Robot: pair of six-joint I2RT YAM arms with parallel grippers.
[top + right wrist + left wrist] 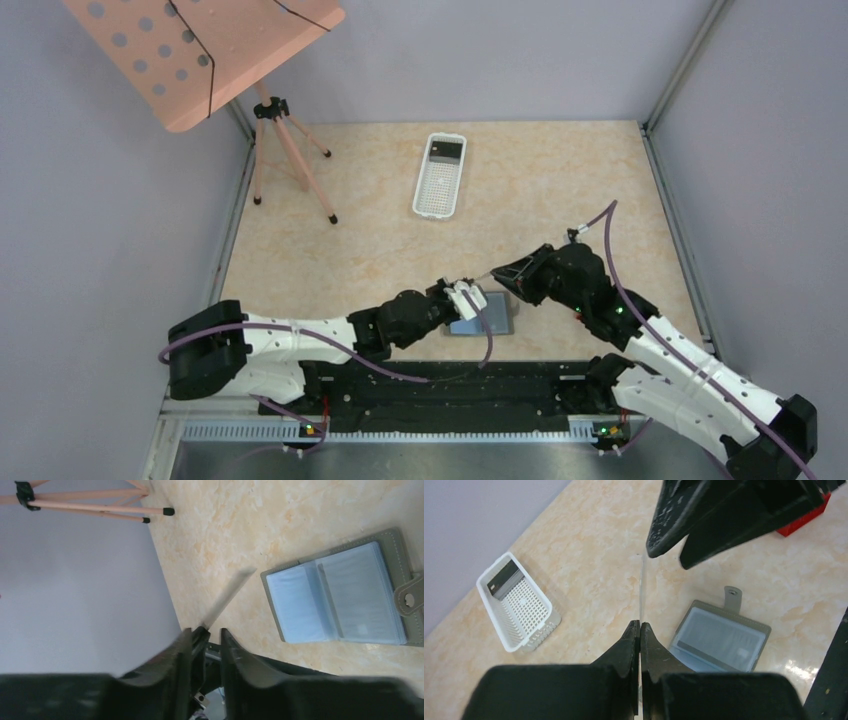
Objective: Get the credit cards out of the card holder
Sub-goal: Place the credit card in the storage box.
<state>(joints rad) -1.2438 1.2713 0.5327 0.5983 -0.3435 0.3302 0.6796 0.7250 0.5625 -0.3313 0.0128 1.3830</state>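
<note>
the card holder (495, 316) lies open on the tabletop (560, 180), close to the near edge. just above it, the left end effector (465, 295) holds a thin card (642, 590) up on its edge. the right end effector (495, 275) is right beside that card's other end. the basket (420, 190) sits far back in the middle, with another card (445, 152) in its far end. the tripod (285, 150) stands back left.

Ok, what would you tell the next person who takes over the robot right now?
Left gripper: shut on a thin card, held edge-on above the table.
Right gripper: open, tips near that card's top edge.
Card holder: lying open on the table; may not be empty.
Done: a dark card is in the white basket.
Left: drop off the held card, then check the holder's pockets.
</note>
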